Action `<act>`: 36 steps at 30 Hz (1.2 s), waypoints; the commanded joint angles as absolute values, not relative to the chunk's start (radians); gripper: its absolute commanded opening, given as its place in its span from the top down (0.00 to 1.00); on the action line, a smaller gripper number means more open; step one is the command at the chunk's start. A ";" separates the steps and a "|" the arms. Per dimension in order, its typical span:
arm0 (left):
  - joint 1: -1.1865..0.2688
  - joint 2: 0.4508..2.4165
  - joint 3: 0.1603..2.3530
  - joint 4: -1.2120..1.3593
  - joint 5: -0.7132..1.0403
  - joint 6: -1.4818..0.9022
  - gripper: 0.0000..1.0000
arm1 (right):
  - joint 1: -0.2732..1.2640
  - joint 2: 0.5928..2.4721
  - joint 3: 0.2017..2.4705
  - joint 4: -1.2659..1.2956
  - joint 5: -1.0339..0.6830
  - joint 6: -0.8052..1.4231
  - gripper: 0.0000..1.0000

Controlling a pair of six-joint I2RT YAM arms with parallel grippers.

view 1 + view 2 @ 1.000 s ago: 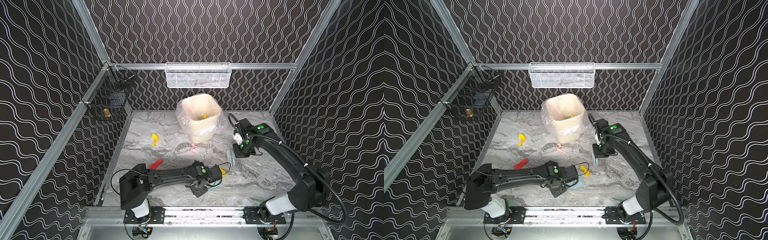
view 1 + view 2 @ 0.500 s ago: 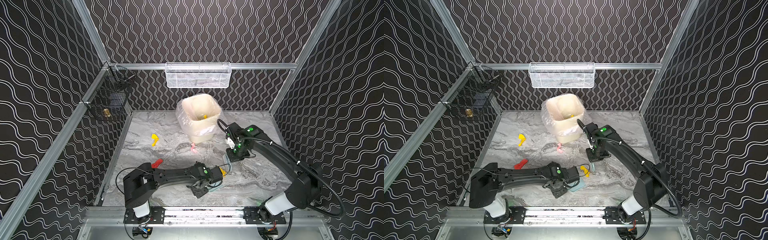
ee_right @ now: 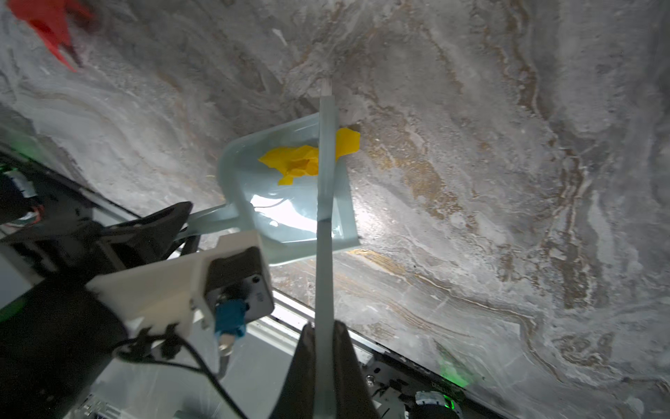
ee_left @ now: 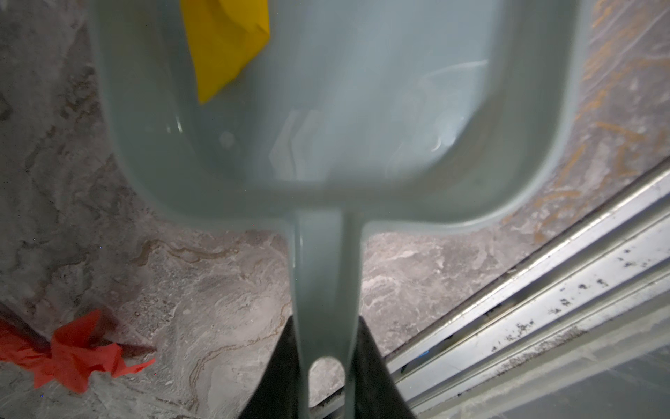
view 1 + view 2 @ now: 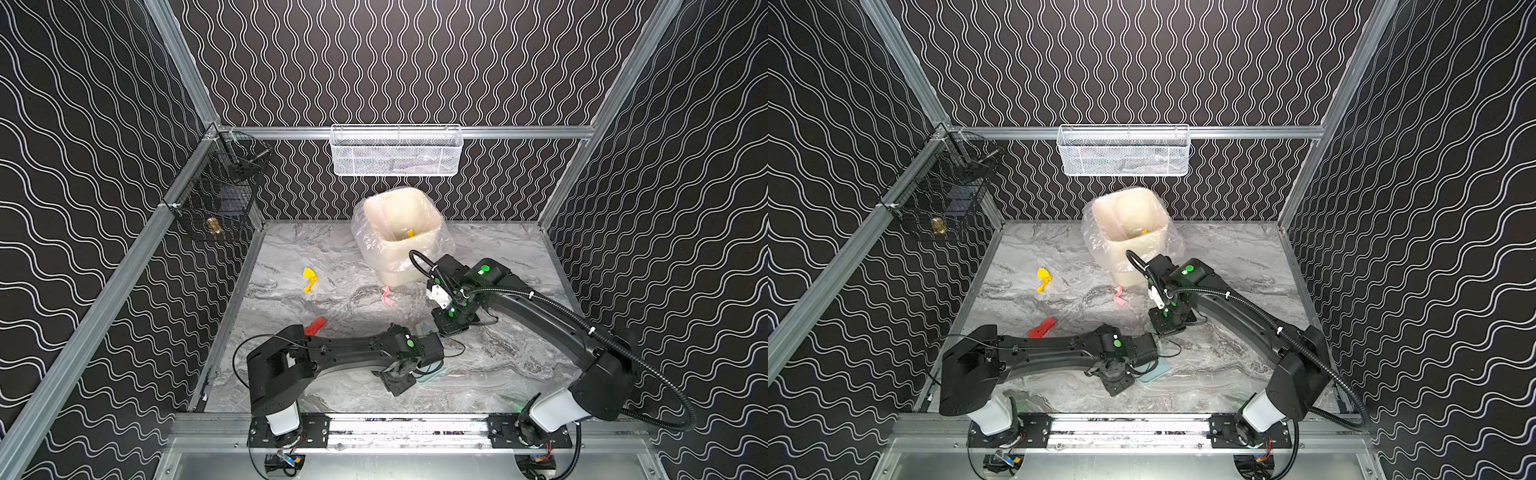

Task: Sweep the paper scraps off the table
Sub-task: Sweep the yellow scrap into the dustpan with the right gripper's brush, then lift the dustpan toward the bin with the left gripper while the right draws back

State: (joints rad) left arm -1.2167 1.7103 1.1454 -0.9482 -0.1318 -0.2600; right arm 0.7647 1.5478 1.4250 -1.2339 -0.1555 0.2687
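Dustpan and brush meet over 1 yellow scrap near the table's front rail.

The left gripper [image 4: 326, 348] clamps the handle of the pale blue dustpan [image 4: 362, 109], held low over the marble table [image 5: 498, 365]. The right gripper [image 3: 323, 362] is closed on the brush [image 3: 324, 217], whose handle crosses above the pan. The yellow scrap [image 3: 293, 163] lies at the pan's open lip, mostly inside. In a top view, 3 pieces lie loose on the table: a red scrap [image 5: 314, 326] beside the left arm, a pink scrap [image 5: 387, 296] near the lined bin [image 5: 432, 232], and a second yellow scrap [image 5: 309, 280] further left.
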 commanded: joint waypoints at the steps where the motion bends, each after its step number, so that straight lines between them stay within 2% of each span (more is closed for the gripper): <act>1: -1.215 1.701 1.138 -0.928 -0.151 -0.276 1.00 | 0.775 1.524 1.418 -1.221 -0.262 0.297 1.00; 6: -1.215 1.687 1.116 -0.905 -0.164 -0.278 1.00 | 0.745 1.485 1.410 -1.279 -0.180 0.291 1.00; 12: -1.215 1.666 1.105 -0.897 -0.178 -0.290 1.00 | 0.604 1.413 1.400 -1.294 -0.180 0.252 1.00; 22: -1.215 1.510 1.114 -0.950 -0.283 -0.335 1.00 | 0.321 1.296 1.289 -1.151 -0.347 0.215 1.00; 28: -1.215 1.405 1.174 -1.074 -0.361 -0.364 1.00 | 0.245 1.293 1.257 -1.125 -0.410 0.189 1.00; 36: -1.211 1.342 1.368 -1.308 -0.448 -0.441 1.00 | 0.175 1.308 1.258 -1.108 -0.459 0.158 1.00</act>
